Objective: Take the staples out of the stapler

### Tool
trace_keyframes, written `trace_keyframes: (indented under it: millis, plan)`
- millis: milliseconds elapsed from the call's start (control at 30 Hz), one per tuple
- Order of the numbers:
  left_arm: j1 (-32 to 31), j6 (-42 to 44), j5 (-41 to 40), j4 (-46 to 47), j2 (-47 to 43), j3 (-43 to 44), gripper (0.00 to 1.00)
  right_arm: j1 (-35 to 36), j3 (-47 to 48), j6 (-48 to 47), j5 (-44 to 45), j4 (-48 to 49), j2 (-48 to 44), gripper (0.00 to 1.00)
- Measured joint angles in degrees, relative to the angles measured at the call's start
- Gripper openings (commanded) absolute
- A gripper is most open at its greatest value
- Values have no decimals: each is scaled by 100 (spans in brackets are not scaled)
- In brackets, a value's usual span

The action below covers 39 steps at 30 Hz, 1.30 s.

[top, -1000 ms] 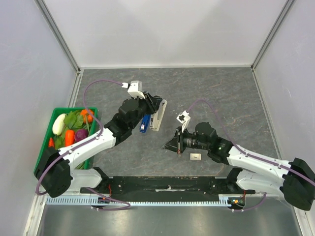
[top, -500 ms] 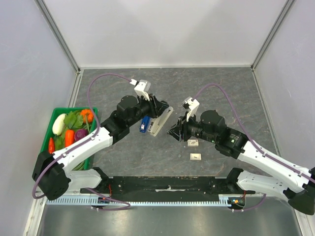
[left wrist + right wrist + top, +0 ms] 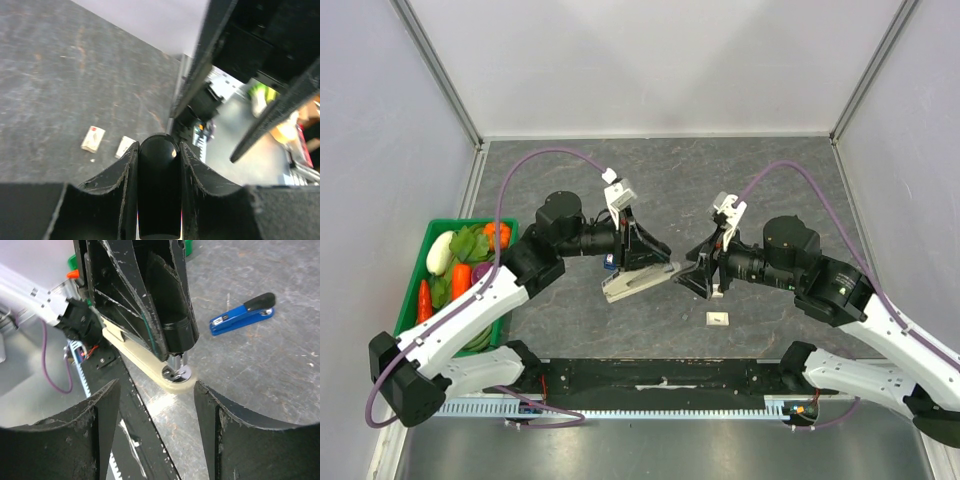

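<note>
1. Stapler (image 3: 638,282): right of the green basket (image 3: 450,222), between the 2 arms, lifted and tilted over the tabletop (image 3: 770,180), apparently to present its free end to the other arm.
2. Left claw (image 3: 642,252): closed narrow around the stapler, with a black rounded part of it wedged between the fingers in the left wrist view. Probably a steadying hold, leaving the pale lower bar and metal tip free to be worked.
3. Blue stapler (image 3: 240,316): flat on the tabletop beyond the held one, apart from both claws, likely no part of this job.
4. Right claw (image 3: 156,387): spread wide, gripping nothing, aimed at the stapler's metal tip. Tip just ahead of the 2 fingers and off-centre in the gap, nearer the right-hand finger, no contact visible.
5. White pieces (image 3: 93,139): 2 of them, small, on the tabletop below the claws, side by side. Staples or not, cannot tell.
</note>
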Motion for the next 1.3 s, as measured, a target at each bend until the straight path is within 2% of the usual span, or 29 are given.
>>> trace_keyframes:
  millis: [233,433,567,733,900,1033,1300]
  plan:
    - [0,101,1246,-129,-138,0,2,0,26,-144,-686,-267,107,68]
    - [-28,103,1722,-107,-223,0,2,0,-4,-116,-1056,-151,195,67]
    - [-55,103,1862,-107,-232,0,2,0,-79,-44,-1202,61,275,65]
    - [-66,101,1915,31,-232,-4,2,0,-160,66,-1362,308,396,56]
    - [-63,98,1939,157,-232,-11,2,0,-350,229,-1587,643,413,40]
    - [-63,87,1945,280,-232,-33,2,22,-570,348,-1751,870,387,31]
    - [-66,-308,1764,839,-232,-262,2,33,-1482,758,-2002,1722,20,30]
